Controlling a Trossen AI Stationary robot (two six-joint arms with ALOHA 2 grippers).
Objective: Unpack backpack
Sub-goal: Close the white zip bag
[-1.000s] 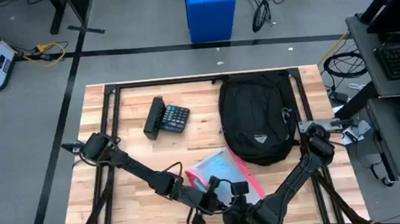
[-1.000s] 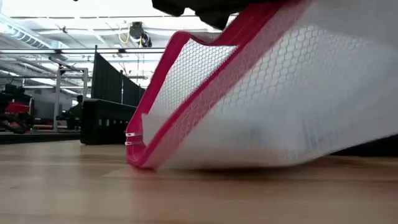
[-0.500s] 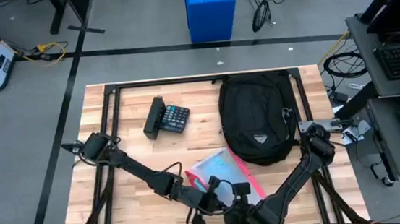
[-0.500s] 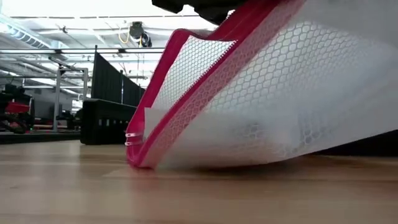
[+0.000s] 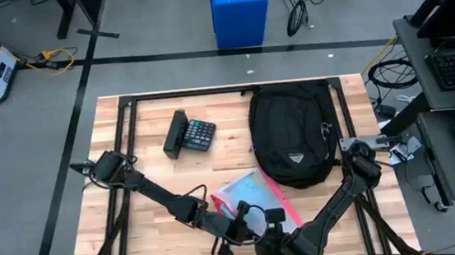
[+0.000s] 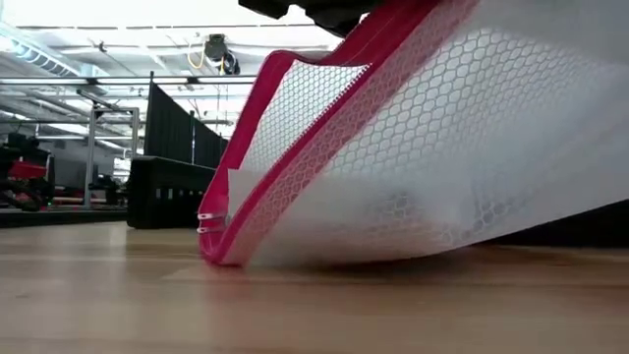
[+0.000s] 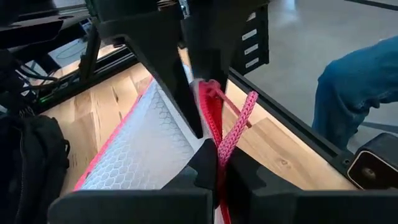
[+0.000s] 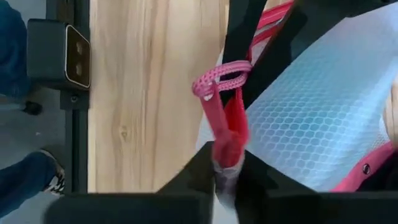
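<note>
I see the backpack (image 5: pixel 293 135) lying flat on the worktop (image 5: pixel 149 176), in the upper right of the wood in the high view, logo patch toward the bottom of the frame. Just below it, at lower centre, both arms meet over a white mesh pouch (image 5: pixel 248 194) with pink edging. My left pincer (image 7: pixel 214 163) is clenched on the pouch's pink edge, with its pink cord loop (image 7: pixel 236 127) standing up beside the fingers. My right pincer (image 8: pixel 225 163) is clenched on the same pink trim. In the low view the pouch (image 6: pixel 413 147) is tilted, one corner touching the wood. A black calculator (image 5: pixel 190 133) lies left of the backpack, apart from it.
</note>
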